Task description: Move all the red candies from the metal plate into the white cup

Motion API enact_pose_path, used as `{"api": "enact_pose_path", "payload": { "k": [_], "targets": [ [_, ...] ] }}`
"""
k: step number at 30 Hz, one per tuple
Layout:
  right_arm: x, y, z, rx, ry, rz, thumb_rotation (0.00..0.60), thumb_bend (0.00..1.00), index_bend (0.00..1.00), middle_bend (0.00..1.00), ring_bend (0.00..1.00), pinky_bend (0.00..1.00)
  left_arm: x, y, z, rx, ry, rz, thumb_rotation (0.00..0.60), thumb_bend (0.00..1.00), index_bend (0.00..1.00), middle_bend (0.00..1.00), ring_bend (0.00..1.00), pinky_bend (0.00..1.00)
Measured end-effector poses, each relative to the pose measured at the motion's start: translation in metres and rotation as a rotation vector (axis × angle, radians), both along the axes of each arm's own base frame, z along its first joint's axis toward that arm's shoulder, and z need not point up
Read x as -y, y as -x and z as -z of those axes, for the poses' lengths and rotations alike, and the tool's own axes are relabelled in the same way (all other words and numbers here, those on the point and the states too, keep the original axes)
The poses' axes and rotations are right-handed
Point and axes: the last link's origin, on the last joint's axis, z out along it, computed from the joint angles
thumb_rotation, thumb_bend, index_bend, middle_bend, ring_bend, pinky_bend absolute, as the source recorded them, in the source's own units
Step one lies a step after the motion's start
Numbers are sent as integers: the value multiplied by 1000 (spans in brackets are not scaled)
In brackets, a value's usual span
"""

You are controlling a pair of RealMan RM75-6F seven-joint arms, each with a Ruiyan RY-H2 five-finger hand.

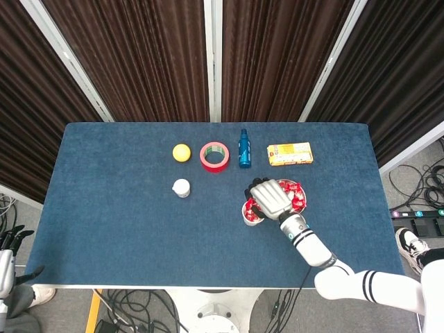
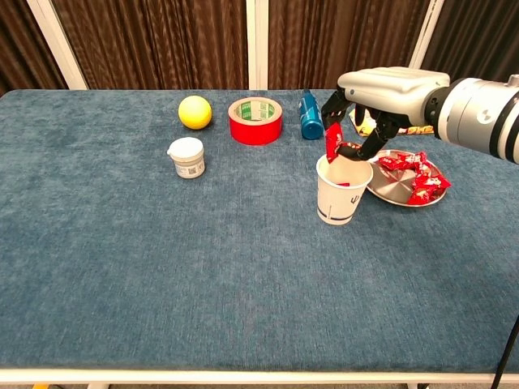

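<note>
My right hand [image 2: 383,91] hovers over the white cup [image 2: 342,193] and pinches a red candy [image 2: 332,139] just above the cup's rim. In the head view the same hand [image 1: 270,198] covers part of the cup [image 1: 250,215], which has red candies inside. The metal plate [image 2: 386,189] lies right of the cup, touching it or nearly so, with several red candies [image 2: 418,174] on it. From above, the plate [image 1: 303,205] shows beside the hand. My left hand [image 1: 10,239] hangs off the table's near left corner, holding nothing.
Along the back stand a yellow ball [image 2: 195,112], a red tape roll [image 2: 255,120], a blue bottle [image 2: 309,115] and a yellow box [image 1: 290,153]. A small white jar [image 2: 186,157] sits left of the cup.
</note>
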Motion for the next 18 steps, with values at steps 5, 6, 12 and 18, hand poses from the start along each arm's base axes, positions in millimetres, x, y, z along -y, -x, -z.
{"api": "enact_pose_path", "payload": {
  "k": [5, 6, 12, 18],
  "targets": [
    [-1, 3, 1, 10, -8, 7, 600, 362, 519, 408, 222, 348, 0, 0, 1, 0, 4, 1, 600, 101, 301, 247, 169, 279],
    [-1, 3, 2, 10, -9, 8, 600, 362, 515, 404, 220, 348, 0, 0, 1, -1, 4, 2, 600, 100, 301, 247, 169, 278],
    [-2, 5, 0, 12, -8, 10, 600, 360, 483, 384, 201, 338, -1, 0, 0, -2, 3, 1, 600, 100, 302, 247, 169, 279],
    [1, 8, -12, 41, 27, 22, 600, 275, 414, 375, 192, 333, -1, -1, 1, -2, 4, 3, 600, 100, 302, 247, 169, 279]
  ]
}}
